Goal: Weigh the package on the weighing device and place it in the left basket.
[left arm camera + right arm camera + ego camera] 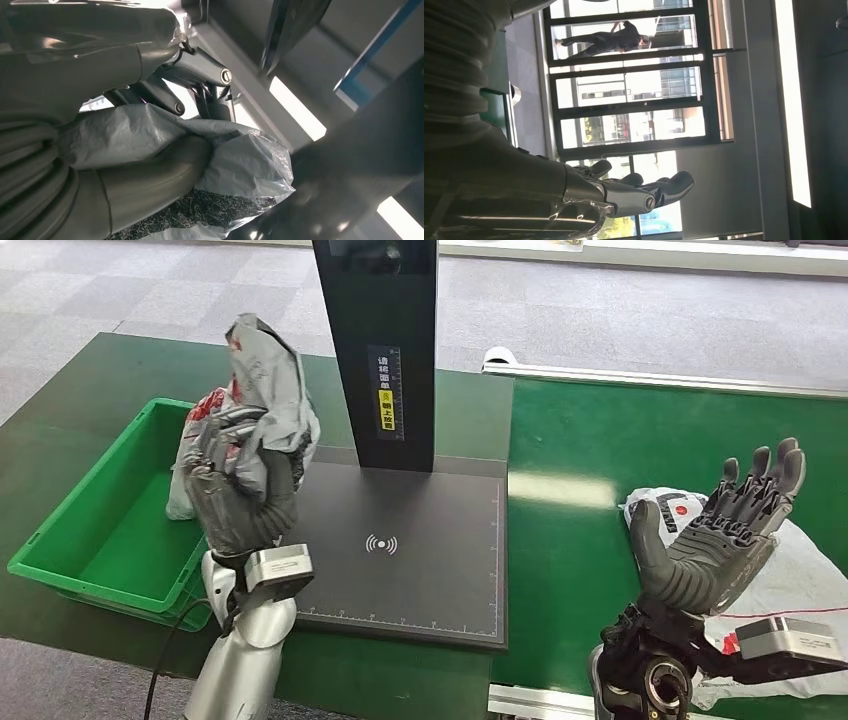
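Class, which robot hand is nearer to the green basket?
Left. The left robot hand, gripping the grey package, hangs at the green basket's right rim; the right robot hand is across the scale.

- The place looked like a parcel-sorting or logistics test hall, not a home.
- A flat black weighing device (405, 550) with ruler marks along its edges and a wireless-tag symbol sat on a green worktop (100, 380), a tall black scanner post (378, 340) rising from its far edge.
- Right of the weighing device ran a green conveyor belt (600, 450) with a metal side rail.
- Left of the weighing device stood a green plastic basket (60, 530).
- Beyond the weighing device lay grey carpet tiles (120, 290).
- The right wrist view showed tall dark-framed windows (634, 95), as in a large commercial building.
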